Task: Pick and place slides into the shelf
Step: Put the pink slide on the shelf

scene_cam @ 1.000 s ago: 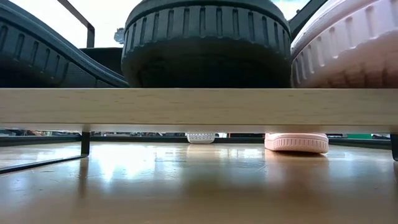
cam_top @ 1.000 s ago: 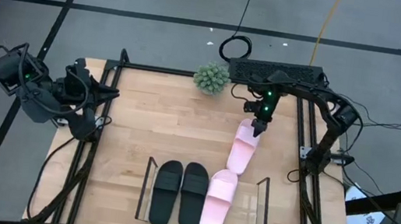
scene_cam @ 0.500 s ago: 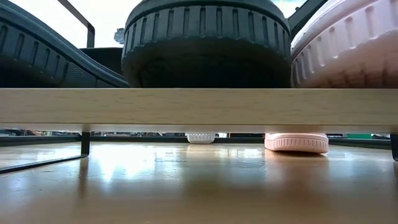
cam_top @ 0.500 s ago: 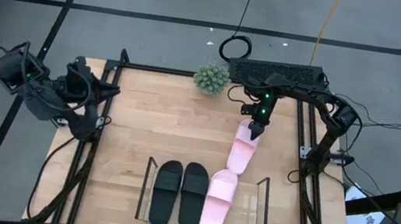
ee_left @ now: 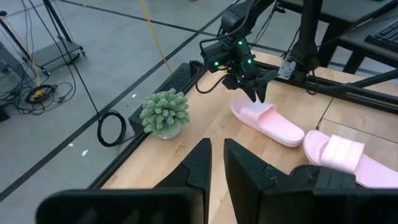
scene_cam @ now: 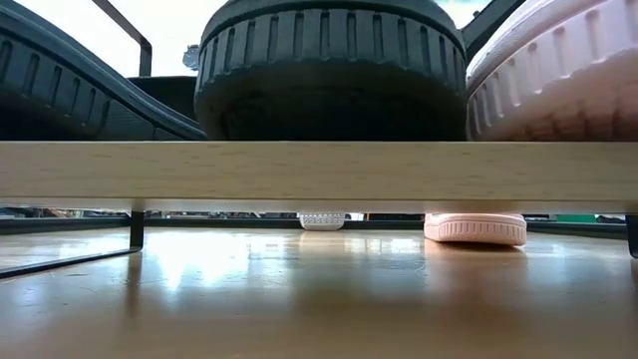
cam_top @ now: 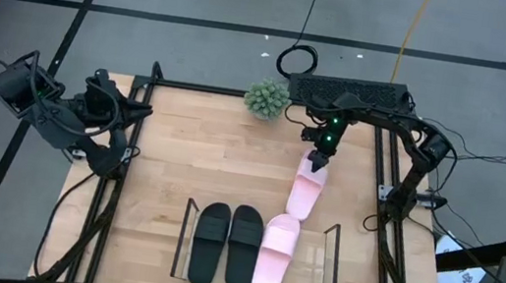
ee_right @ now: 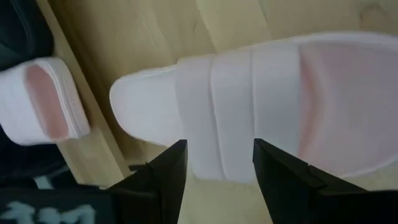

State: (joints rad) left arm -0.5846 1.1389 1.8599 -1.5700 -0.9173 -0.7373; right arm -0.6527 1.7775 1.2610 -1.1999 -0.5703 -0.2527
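Two black slides and one pink slide lie side by side on the wooden shelf at the table's near edge. The second pink slide lies flat on the table beyond the shelf; it also shows in the low view. My right gripper is open, pointing down just above this slide. In the right wrist view its fingers hang above the strap, apart from it. My left gripper is shut and empty at the table's left edge.
A small potted plant stands at the table's far edge, left of my right gripper. A black box lies behind it. Black frame rails run along both table sides. Bare wood lies between the arms.
My right gripper has shifted a little toward the table's far left over the loose pink slide, staying open. The slide has stayed where it was.
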